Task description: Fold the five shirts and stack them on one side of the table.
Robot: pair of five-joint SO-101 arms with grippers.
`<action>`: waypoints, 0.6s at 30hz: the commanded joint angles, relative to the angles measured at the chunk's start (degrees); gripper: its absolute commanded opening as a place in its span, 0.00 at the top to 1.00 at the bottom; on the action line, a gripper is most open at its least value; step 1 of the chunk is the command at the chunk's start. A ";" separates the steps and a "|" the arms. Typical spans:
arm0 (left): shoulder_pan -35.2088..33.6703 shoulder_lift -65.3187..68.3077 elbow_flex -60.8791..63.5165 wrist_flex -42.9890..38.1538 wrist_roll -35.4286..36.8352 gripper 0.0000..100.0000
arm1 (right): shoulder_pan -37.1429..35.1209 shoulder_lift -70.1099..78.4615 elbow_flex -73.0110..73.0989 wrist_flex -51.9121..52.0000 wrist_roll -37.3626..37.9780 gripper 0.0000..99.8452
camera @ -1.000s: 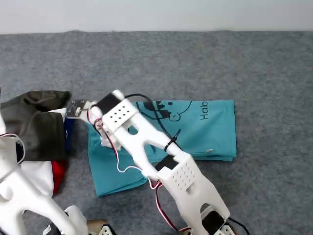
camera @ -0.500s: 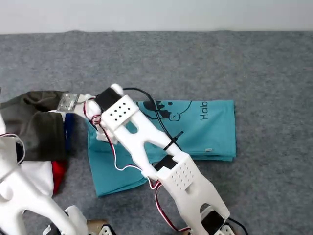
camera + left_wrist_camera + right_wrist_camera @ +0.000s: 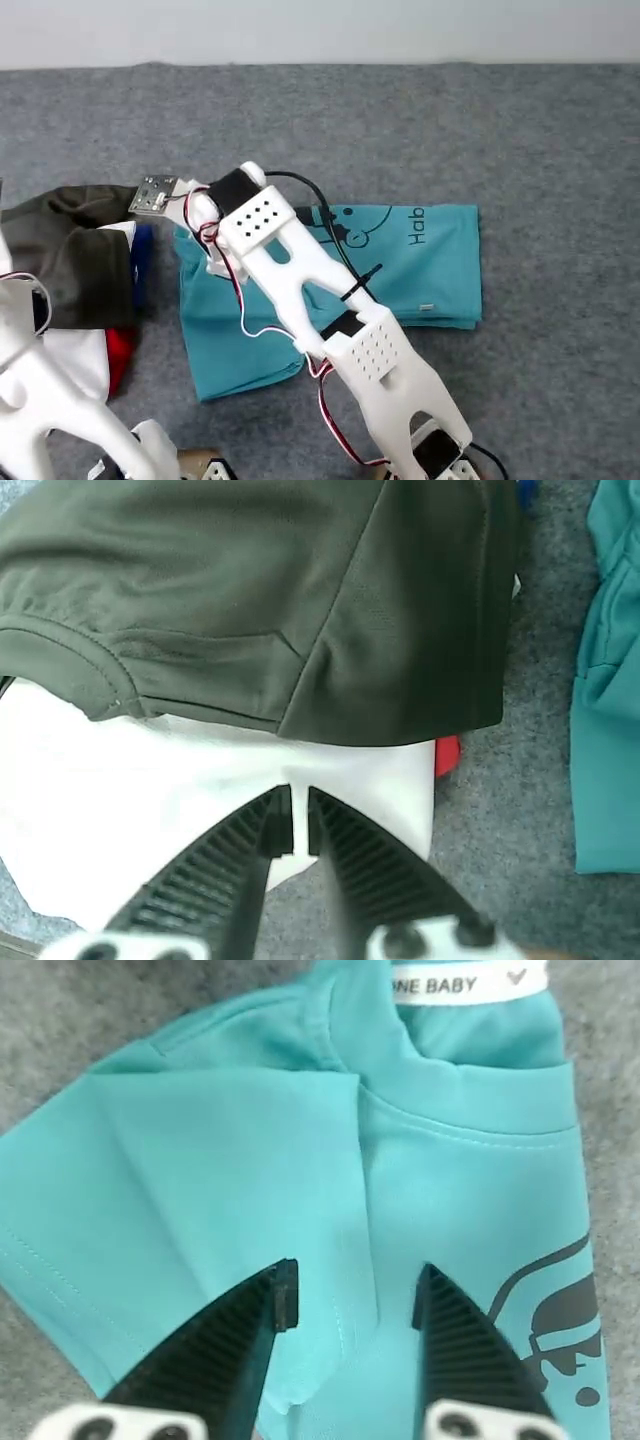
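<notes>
The half-folded shirt [image 3: 420,270] is lying across the middle of the table [image 3: 400,130]. Just beside its left end in the high view, at the table's left edge, the stack of shirts [image 3: 70,250] is sitting. The topmost shirt [image 3: 250,590] is covering the far part of the shirt beneath [image 3: 150,800] (further layers are peeking out on the side facing the half-folded shirt). The right arm [image 3: 330,310] is stretching from the near edge diagonally over the half-folded shirt, with the right claw [image 3: 350,1295] hanging above its left part, near the collar. The left claw [image 3: 298,815] is hanging over the stack's near part.
</notes>
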 commanded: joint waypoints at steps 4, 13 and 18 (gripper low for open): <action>0.09 -1.67 -0.31 -1.76 -0.62 0.96 | 3.21 -2.15 -2.29 2.51 0.09 0.84; 0.09 -1.41 -0.31 -1.76 -0.62 0.96 | 8.04 -2.15 13.45 2.33 0.35 0.99; 0.09 -1.41 -0.31 -1.76 -0.62 0.96 | 11.21 -2.15 17.32 2.33 0.35 0.99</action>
